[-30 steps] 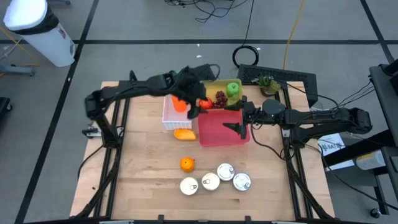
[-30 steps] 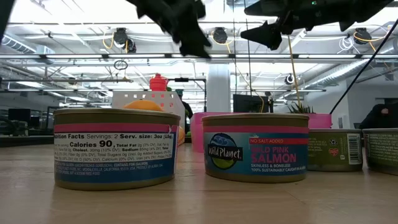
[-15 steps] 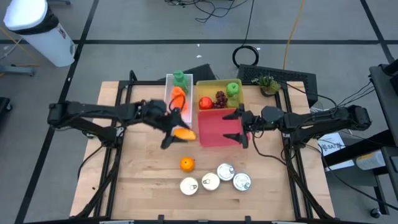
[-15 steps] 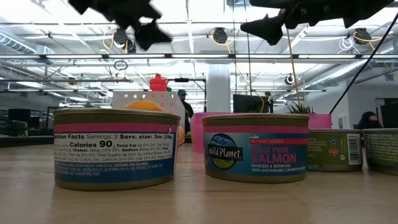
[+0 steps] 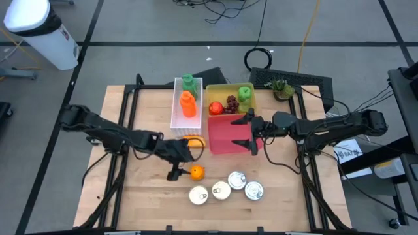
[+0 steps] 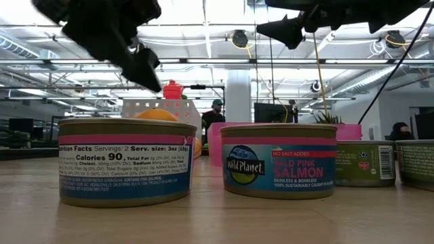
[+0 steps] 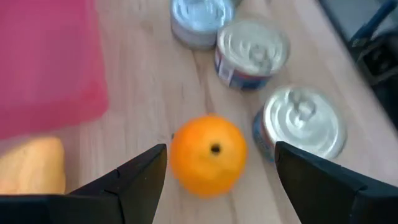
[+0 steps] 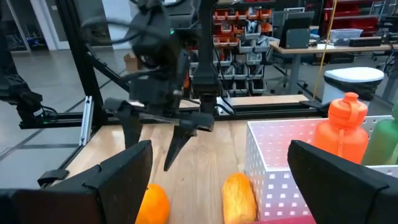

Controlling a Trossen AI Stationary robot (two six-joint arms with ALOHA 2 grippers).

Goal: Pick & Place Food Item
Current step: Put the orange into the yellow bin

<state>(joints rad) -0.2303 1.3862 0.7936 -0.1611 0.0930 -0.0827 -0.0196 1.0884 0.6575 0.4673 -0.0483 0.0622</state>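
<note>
Wooden tabletop [image 5: 144,196] fills the high view's middle, with the round orange fruit [image 5: 196,172] lying loose just above the four silver-lidded tins [image 5: 225,188]. Left gripper [image 5: 180,163] hovers beside it, fingers apart and empty, the fruit centred between them in the left wrist view. Because it is round, an off-centre close could nudge it rolling into the tins. Right gripper [image 5: 250,133] waits spread wide over the pink plastic bin [image 5: 228,138].
</note>
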